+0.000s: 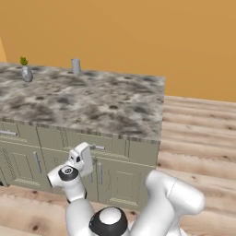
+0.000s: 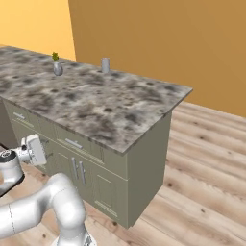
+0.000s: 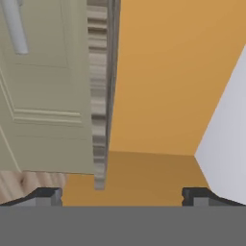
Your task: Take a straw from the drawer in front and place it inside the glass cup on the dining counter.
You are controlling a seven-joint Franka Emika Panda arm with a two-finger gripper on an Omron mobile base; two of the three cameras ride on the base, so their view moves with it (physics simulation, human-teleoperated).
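Observation:
The glass cup (image 1: 76, 66) (image 2: 105, 65) stands upright near the far edge of the dining counter (image 1: 106, 103) (image 2: 110, 105). Under the stone top, the drawer (image 1: 110, 146) (image 2: 72, 142) with its silver bar handle is shut, so the straw is hidden. My gripper (image 1: 83, 156) (image 2: 34, 149) hangs low in front of the cabinet face, just left of the drawer's handle and below the counter edge. It is open with nothing between its fingertips (image 3: 46, 195). The hand view is rolled and looks along the cabinet front (image 3: 43, 96) toward an orange wall.
A small grey vase (image 1: 26, 73) (image 2: 57, 67) with a green sprig stands at the counter's far left. A second drawer (image 1: 9, 133) (image 2: 19, 116) and cabinet doors (image 1: 117, 182) with upright handles line the front. Wooden floor (image 1: 198, 133) stretches to the right.

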